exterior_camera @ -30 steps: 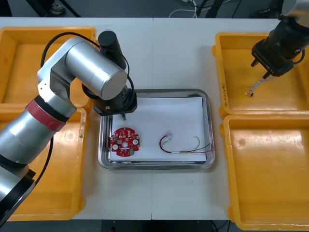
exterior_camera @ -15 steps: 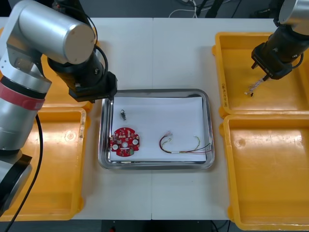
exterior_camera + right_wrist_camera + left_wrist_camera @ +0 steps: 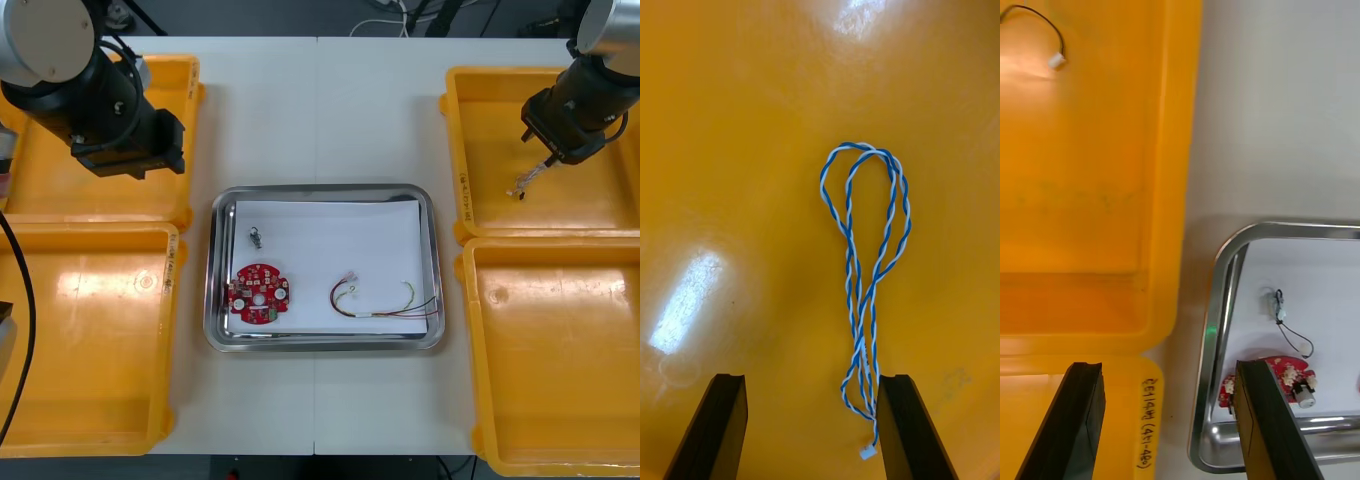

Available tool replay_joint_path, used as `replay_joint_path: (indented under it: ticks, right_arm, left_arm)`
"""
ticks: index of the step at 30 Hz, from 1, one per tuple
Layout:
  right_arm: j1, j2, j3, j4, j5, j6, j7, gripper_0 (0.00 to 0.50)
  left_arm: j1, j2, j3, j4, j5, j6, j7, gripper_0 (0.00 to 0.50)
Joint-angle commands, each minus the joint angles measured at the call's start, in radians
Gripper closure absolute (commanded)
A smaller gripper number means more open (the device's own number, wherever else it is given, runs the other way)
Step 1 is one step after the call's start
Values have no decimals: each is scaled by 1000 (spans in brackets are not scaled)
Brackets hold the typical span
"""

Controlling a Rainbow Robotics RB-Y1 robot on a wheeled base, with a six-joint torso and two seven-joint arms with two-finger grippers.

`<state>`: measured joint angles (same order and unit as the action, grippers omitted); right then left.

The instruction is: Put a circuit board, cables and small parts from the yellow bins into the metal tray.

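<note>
The metal tray (image 3: 325, 192) at the table's middle holds a round red circuit board (image 3: 259, 293), a small black cable (image 3: 256, 237) and a red and yellow cable (image 3: 375, 300). My left gripper (image 3: 130, 165) hangs over the right edge of the far left yellow bin (image 3: 40, 130). It is open (image 3: 1176, 431), with the tray's corner (image 3: 1217, 330), the black cable and the board (image 3: 1281, 375) beyond it. My right gripper (image 3: 555, 150) is low in the far right bin (image 3: 590, 200). It is open (image 3: 809, 427) around the end of a twisted blue and white cable (image 3: 865, 262), which lies on the bin floor.
A black cable (image 3: 1045, 34) lies deep in the far left bin. The near left bin (image 3: 90, 340) and near right bin (image 3: 560, 350) flank the tray. The blue and white cable (image 3: 530, 180) shows just below my right gripper.
My left arm has drawn back from above the tray to the far left bin, uncovering the small black cable lying in the tray. The right gripper has barely shifted.
</note>
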<state>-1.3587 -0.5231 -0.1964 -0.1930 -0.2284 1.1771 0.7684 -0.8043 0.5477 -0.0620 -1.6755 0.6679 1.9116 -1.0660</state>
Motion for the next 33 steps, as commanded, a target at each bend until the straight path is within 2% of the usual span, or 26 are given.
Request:
replay_joint_path:
  ticks: [1, 10, 17, 23, 33]
  right_arm:
    - [13, -12, -5, -14, 1, -13, 61, 0]
    - [59, -12, -21, -20, -15, -50, 74, 0]
    - [72, -12, -20, -22, -46, -51, 78, 0]
    - [89, -12, -20, -22, -101, -56, 80, 0]
    - [112, -12, -20, -22, -111, -67, 92, 0]
  left_arm:
    - [-41, 64, 41, -6, 10, 8, -123, 0]
    - [-47, 87, 103, 100, -47, 8, -276, 0]
    - [-98, 87, 126, 249, -103, -6, -390, 0]
    - [-128, 87, 128, 367, -119, -137, -473, 0]
    - [-164, 87, 136, 508, -136, -292, -589, 0]
